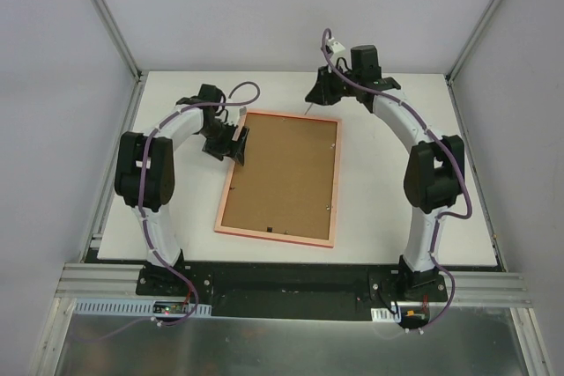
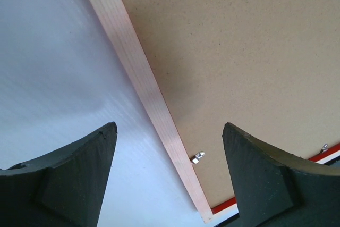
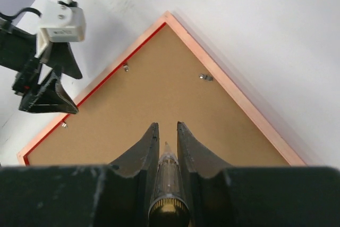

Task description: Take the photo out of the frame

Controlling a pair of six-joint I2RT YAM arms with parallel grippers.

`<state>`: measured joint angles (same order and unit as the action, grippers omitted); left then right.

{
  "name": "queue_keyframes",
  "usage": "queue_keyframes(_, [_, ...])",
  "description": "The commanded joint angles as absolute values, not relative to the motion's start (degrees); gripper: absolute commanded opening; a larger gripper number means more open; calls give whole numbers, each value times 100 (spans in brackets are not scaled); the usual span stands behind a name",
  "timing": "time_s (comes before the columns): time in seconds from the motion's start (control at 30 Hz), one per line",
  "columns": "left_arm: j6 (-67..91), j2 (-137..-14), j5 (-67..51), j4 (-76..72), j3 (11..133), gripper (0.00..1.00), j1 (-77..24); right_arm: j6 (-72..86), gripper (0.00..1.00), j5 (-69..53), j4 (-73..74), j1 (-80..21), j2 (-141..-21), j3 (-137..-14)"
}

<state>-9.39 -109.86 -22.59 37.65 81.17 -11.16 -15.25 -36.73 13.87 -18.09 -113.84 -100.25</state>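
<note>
On the white table [image 1: 388, 217] the frame [image 1: 275, 235] lies face down, brown backing board [image 1: 282, 173] up; my left gripper [image 2: 169, 127] stands open over its left rail, my right gripper [image 3: 167, 126] is clamped on a clear pen-like tool [image 3: 167, 184]

Your left arm [image 1: 145, 169] and right arm [image 1: 432, 173] wear white shells between chunky black joint housings. A purple cable [image 1: 247, 87] loops along each arm, behind the tool. The left tool [image 2: 169, 128] has broad, matte black wedge fingers [image 2: 74, 168]. The right tool [image 3: 168, 127] has the same broad black ones. A white plug block [image 3: 61, 20] sits just behind the left tool.
</note>
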Motion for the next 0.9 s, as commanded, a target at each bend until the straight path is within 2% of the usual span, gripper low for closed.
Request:
queue_keyframes(0.0, [-818,-11083,-2548,3814,7963,76,-1081,-1248,1,-3937,809,-2118,-11109,-10002])
queue_keyframes(0.27, [-712,-11443,-2601,3806,7980,64,-993,-1195,1,-3885,510,-2636,-11417,-9993])
queue_keyframes(0.57, [-572,-11540,-3084,3814,7972,23,-976,-176,1,-3358,167,-2865,-12006,-10511])
queue_keyframes(0.63, [-475,-11540,-3251,3823,7989,16,-976,-167,1,-3200,246,-2865,-12102,-10582])
queue_keyframes(0.87, [-176,-11680,-4068,3902,8094,13,-976,-53,1,-3067,413,-2900,-12375,-10740])
